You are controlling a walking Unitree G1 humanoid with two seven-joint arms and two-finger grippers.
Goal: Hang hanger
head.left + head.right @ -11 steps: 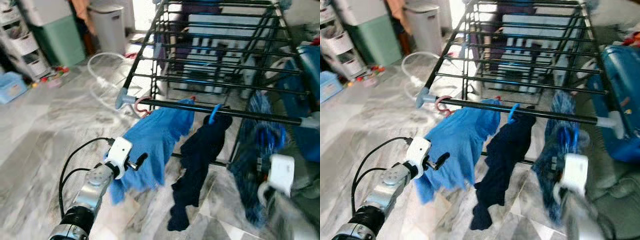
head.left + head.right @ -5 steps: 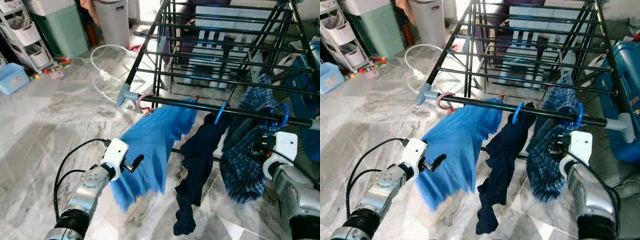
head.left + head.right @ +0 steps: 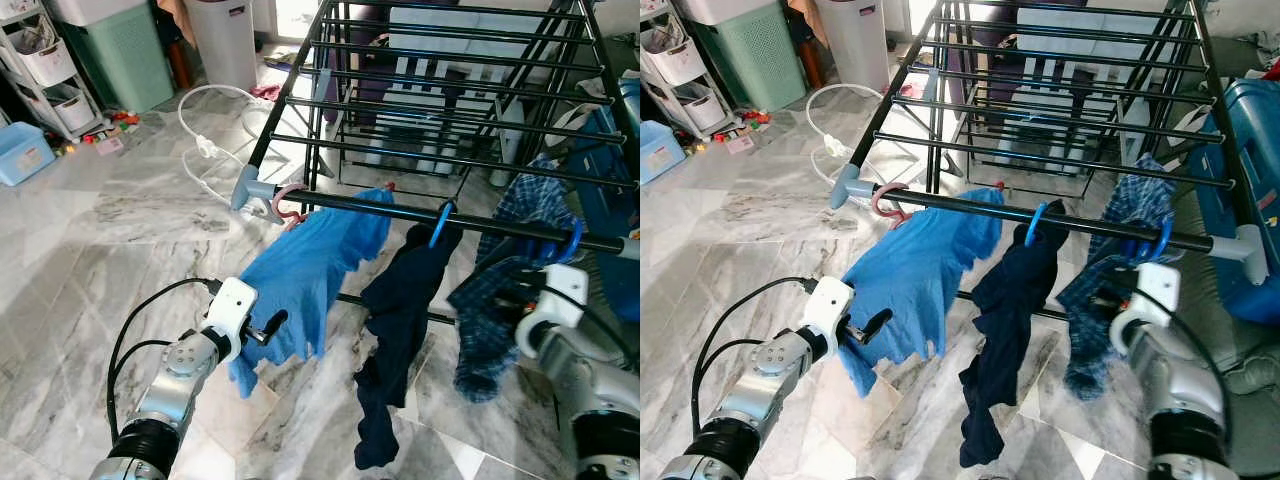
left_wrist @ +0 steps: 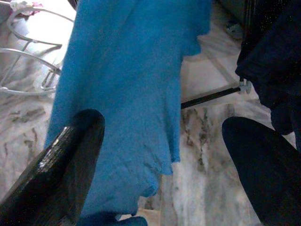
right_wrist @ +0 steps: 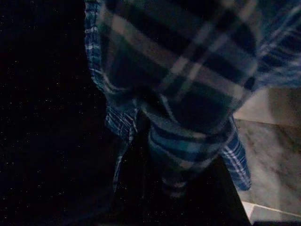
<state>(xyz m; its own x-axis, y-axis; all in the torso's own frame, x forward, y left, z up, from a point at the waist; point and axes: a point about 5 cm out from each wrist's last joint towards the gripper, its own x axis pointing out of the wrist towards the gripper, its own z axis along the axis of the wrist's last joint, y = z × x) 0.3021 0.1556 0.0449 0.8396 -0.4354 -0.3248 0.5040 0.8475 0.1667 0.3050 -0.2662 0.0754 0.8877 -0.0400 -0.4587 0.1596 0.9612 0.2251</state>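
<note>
The right gripper [image 3: 1108, 300] sat at the lower right of the head views, pressed into the blue plaid shirt [image 3: 1102, 290]; its black fingers were buried in the checked cloth, so whether they were parted or clamped could not be told, and the right wrist view gave little more than dark, blurred plaid folds [image 5: 188, 94] over a corner of marble. The shirt's blue hanger [image 3: 570, 243] hooked over the front black rail [image 3: 480, 225] of the drying rack [image 3: 440, 90], right of centre, its lower part hidden under the fabric. The left gripper [image 3: 272, 325] at lower left stood with its fingers spread apart, holding nothing, just beside the ragged hem of the soft bright-blue T-shirt [image 3: 310, 275]; in the left wrist view one glossy black finger [image 4: 61, 165] lay against that shirt [image 4: 127, 89]. The T-shirt hung from a pink hook [image 3: 285, 207] near the rail's grey end cap. Between the two garments a limp navy garment [image 3: 1005, 330] drooped from a second blue hook [image 3: 1036, 224]. Below lay a veined grey marble floor [image 3: 90, 260]; a white hose [image 3: 215, 140] coiled at upper left.
</note>
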